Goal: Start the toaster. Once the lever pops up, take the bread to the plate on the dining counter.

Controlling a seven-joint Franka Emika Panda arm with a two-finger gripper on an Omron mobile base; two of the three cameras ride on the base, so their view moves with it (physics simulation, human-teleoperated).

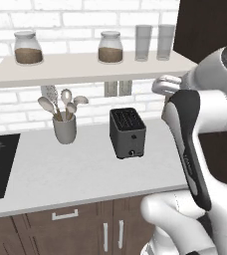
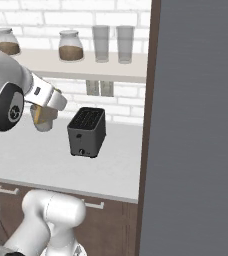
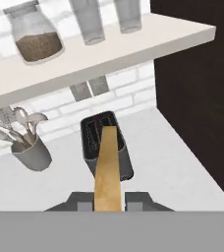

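Right now I see my gripper [image 3: 107, 201] clamped on the bread [image 3: 108, 170], above the toaster [image 3: 106, 146]. Utensil cup [image 3: 31, 151] stands left, dark cabinet [image 3: 197, 83] right.

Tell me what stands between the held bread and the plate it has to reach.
That can't be settled: the gripper holds the bread edge-on above the worktop, near the toaster, and the pictures give no sight of the plate or dining counter. Right of the toaster stands a tall dark panel.

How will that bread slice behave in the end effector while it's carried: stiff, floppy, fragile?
The bread probably stays stiff: it juts straight out edge-on from the end effector without sagging. It looks thin, so likely light and easily crushed or snapped. Above the toaster, its toasted-looking surface should resist slipping.
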